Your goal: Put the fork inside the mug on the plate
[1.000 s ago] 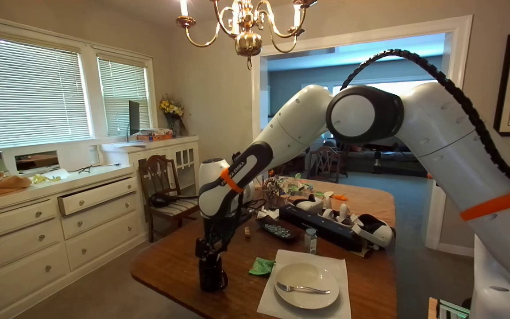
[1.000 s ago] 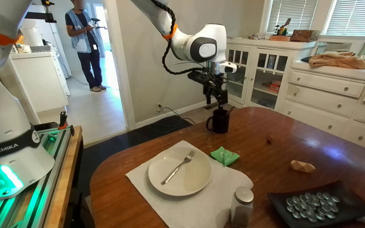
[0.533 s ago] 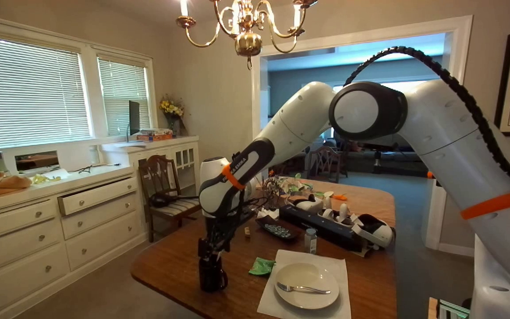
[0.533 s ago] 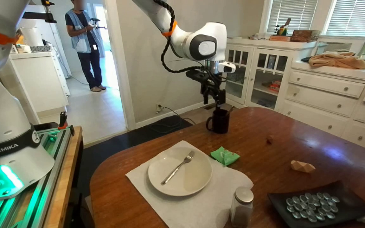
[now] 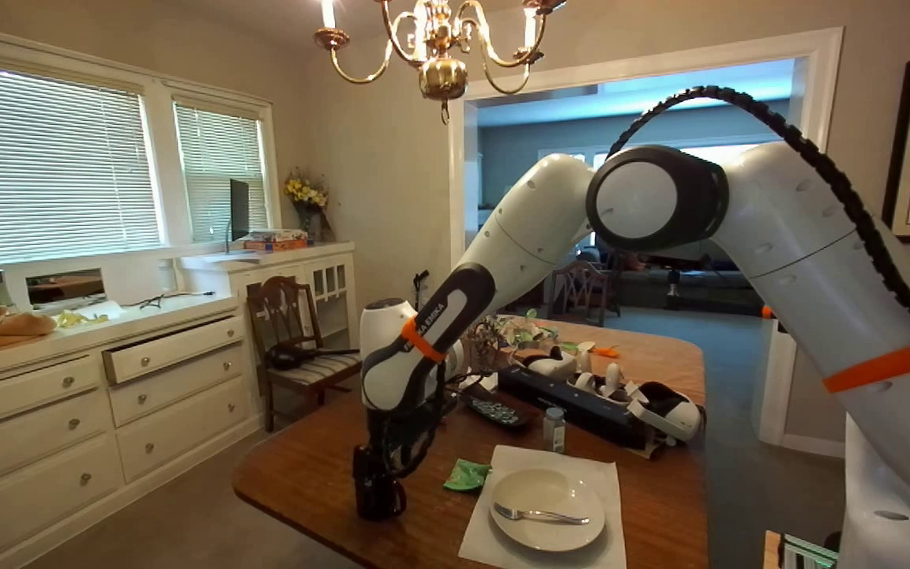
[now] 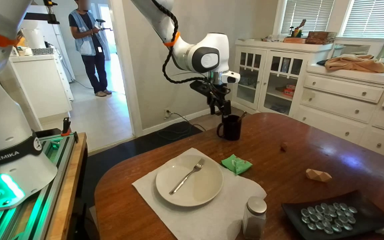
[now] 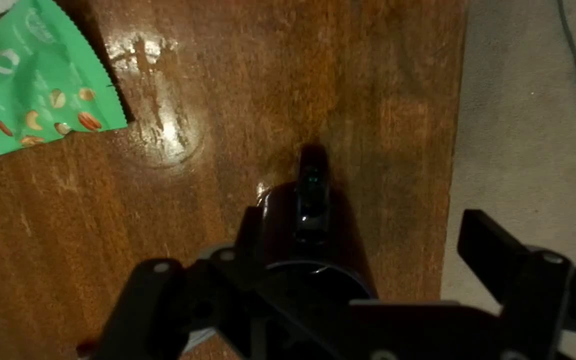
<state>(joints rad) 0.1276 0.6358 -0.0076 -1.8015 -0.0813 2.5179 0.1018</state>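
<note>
In an exterior view the plate is the nearest of the task's things. The fork lies on it, plain end to the near left, tines to the far right, roughly the way of the mug. If this is the fork meant, it lies near and somewhat left of the jaws, well apart, and they would have to close across that slanting line.

Farther on comes a green packet, then the mug, upright close to the far edge of the table. A slim piece sticks out of it, tilted right; what it is I cannot tell.

The gripper is over the mug, jaws wide, with no sign of a grip. The wrist view puts the mug off-centre, close under the left-hand finger; whether they touch I cannot tell. The slim piece shows right of the jaws, so if that is to be lifted, a shift right probably comes first.
</note>
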